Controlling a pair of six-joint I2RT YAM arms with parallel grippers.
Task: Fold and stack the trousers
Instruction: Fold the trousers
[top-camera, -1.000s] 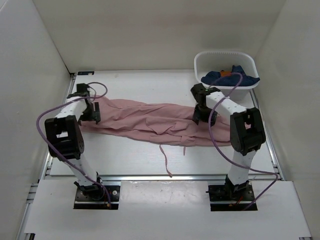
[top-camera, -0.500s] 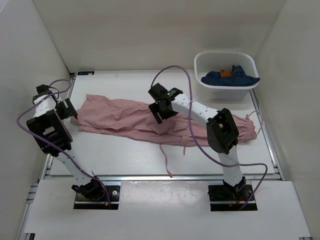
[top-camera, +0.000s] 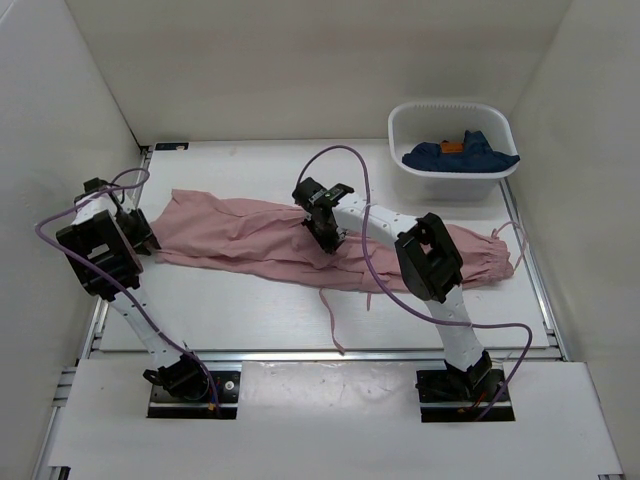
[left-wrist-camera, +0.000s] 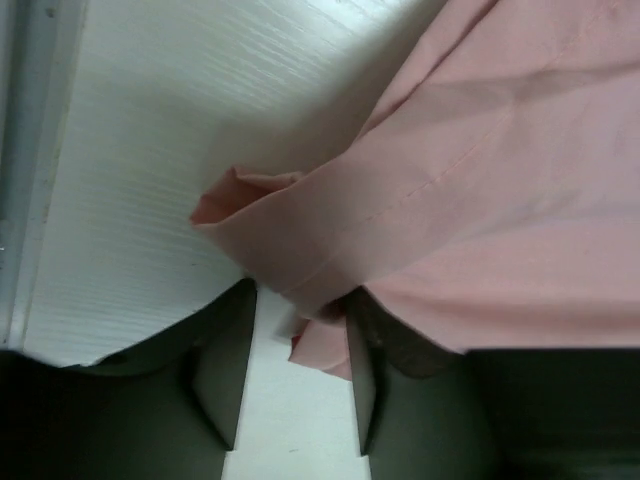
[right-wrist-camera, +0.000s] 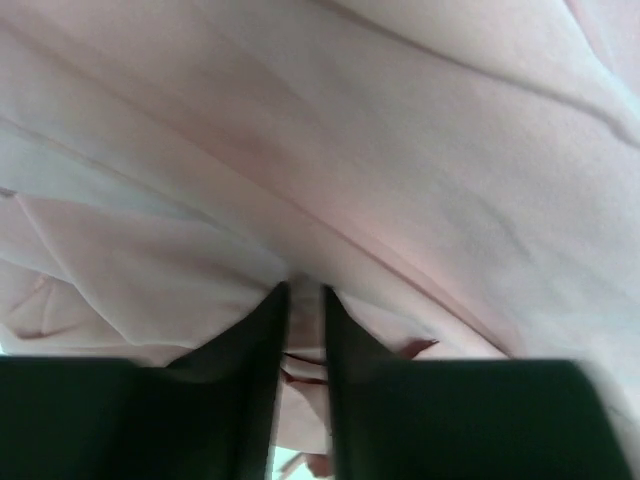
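"Top external: which way do the trousers run?"

"Left to right across the counter. One end is near the left wall and a gathered cuff is at the right. The drawstrings trail toward the near edge."

"Which arm is nearer what?"

"The left end effector sits at the left end, fingers narrowly apart with the hem between them. I can't see it pinched. The right end effector is at the middle, all but closed on a thin fold of cloth."

"Room to move?"

"Bare counter in front of the cloth and behind it. The basket stands well apart in the far right corner. The left arm is tight against the wall, so I'd judge carrying the left end rightward along the long axis is the free direction."
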